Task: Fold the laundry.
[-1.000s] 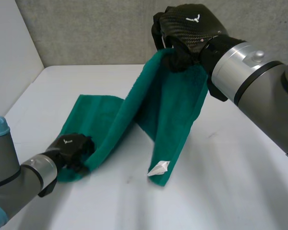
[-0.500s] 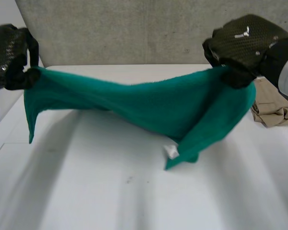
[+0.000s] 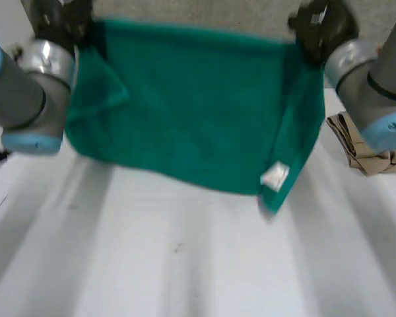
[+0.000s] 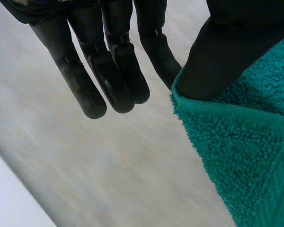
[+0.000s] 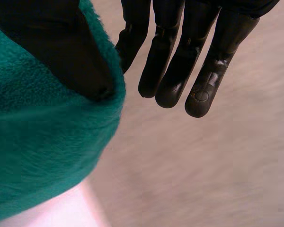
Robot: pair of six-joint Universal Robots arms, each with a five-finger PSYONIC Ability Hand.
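Two top corners of the green towel (image 3: 191, 105) are pinched between thumb and straight fingers, left hand (image 3: 56, 16) on the left corner, right hand (image 3: 323, 26) on the right, over the bench (image 3: 185, 264).

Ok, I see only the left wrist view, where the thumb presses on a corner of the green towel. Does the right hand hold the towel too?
Observer: Yes. In the right wrist view the right hand pinches the green towel at its edge with the thumb, and its fingers are straight.
Operator: Is the towel bunched or spread?
Observer: Spread. In the head view it hangs as a flat sheet between the left hand and the right hand, each at a top corner.
Operator: Is anything else on the table?
Observer: A folded beige cloth lies on the table beside the right arm.
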